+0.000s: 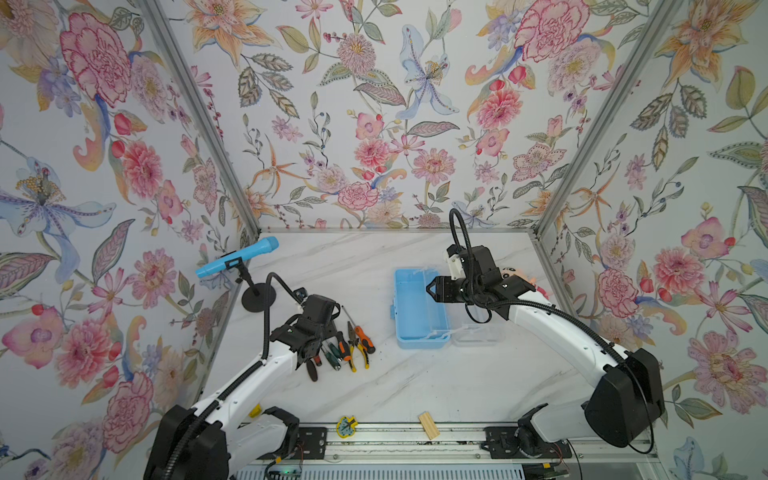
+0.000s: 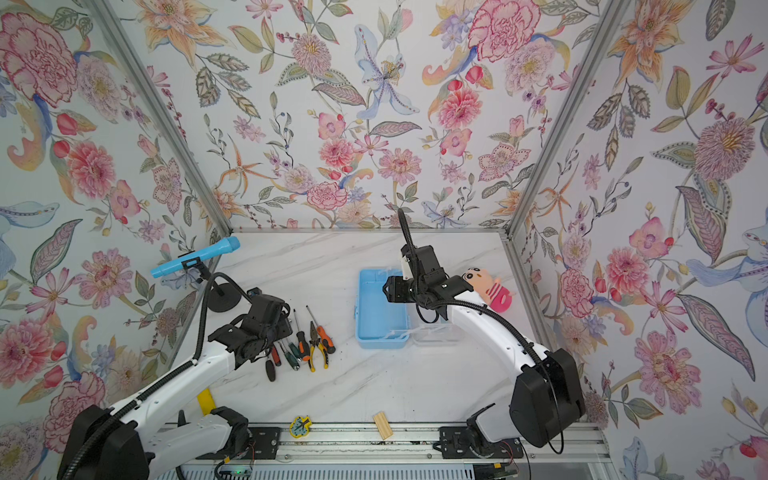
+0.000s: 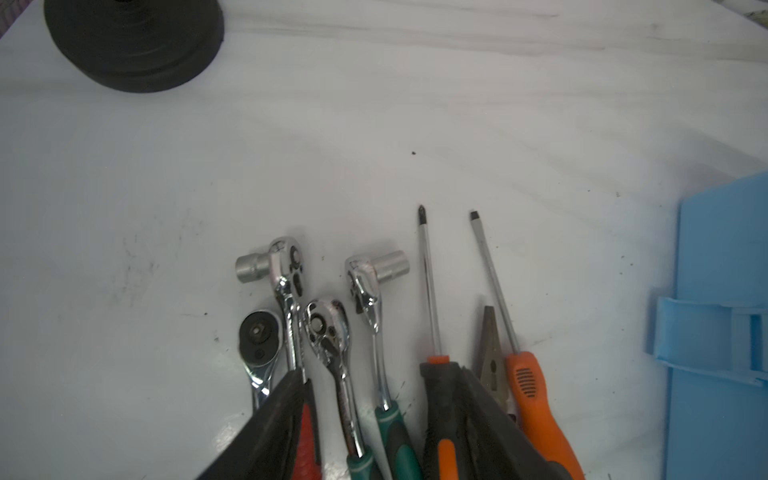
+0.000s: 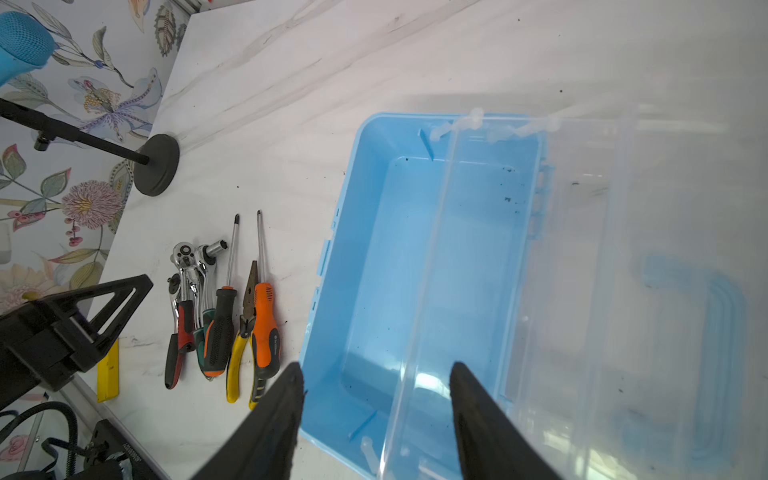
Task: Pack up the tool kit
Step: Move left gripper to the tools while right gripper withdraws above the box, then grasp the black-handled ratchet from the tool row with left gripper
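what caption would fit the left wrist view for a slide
Open left end effector over ratchets, screwdrivers and pliers lined up beside the blue toolbox

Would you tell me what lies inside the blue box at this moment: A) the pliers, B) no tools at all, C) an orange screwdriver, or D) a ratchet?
B: the blue box shows a bare floor with only dark specks, while the tools all lie on the table beside it.
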Motion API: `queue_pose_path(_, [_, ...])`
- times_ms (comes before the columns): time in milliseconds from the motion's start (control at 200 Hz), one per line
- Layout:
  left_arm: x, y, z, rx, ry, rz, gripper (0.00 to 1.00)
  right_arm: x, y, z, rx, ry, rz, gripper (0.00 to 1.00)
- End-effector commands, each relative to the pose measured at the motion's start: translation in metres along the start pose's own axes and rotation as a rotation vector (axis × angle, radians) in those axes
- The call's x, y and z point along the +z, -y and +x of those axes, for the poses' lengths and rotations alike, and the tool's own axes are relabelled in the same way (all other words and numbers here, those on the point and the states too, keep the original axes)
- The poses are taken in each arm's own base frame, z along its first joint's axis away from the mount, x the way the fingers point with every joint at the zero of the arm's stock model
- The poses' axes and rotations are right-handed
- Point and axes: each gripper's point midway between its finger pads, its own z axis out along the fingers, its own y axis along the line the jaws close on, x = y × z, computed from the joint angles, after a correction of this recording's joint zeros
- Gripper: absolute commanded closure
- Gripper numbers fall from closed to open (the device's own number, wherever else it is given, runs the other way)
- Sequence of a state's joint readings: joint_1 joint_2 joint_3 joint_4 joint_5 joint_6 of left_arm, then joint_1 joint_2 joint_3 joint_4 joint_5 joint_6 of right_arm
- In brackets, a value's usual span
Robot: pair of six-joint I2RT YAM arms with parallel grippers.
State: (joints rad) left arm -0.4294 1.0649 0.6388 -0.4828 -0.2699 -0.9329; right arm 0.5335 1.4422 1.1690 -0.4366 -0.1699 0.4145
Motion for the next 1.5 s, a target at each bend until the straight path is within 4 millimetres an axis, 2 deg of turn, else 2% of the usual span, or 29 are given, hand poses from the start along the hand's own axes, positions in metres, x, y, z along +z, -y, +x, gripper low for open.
queue_pose_path(0, [-0.008, -0.040, 0.021, -0.076, -0.038, -0.101, 0.44, 0.006, -0.005, 0.001, -0.027, -0.005, -0.031, 0.42])
queue_pose_path(160, [-0.005, -0.071, 0.040, -0.128, -0.070, -0.143, 0.60, 0.013, -0.006, 0.000, -0.027, -0.009, -0.041, 0.42])
queue_pose_path(330, [0.013, -0.073, 0.050, -0.132, -0.111, -0.146, 0.62, 0.017, -0.003, 0.003, -0.013, -0.026, -0.046, 0.43])
queue_pose_path(465, [0.025, -0.069, 0.050, -0.117, -0.118, -0.143, 0.64, 0.015, -0.001, 0.000, -0.010, -0.013, -0.041, 0.44])
queue_pose_path(696, [0.036, -0.068, 0.045, -0.117, -0.114, -0.138, 0.65, 0.019, 0.004, 0.000, 0.008, -0.020, -0.042, 0.44])
queue_pose_path(891, [0.046, -0.070, 0.050, -0.103, -0.140, -0.148, 0.66, 0.026, 0.010, 0.003, 0.031, -0.040, -0.049, 0.44])
queue_pose_path(1316, [0.053, -0.079, 0.060, -0.076, -0.156, -0.173, 0.68, 0.033, 0.013, 0.005, 0.067, -0.053, -0.084, 0.45])
queue_pose_path(1496, [0.056, -0.078, 0.059, -0.074, -0.154, -0.166, 0.73, 0.032, 0.011, 0.004, 0.072, -0.050, -0.093, 0.46])
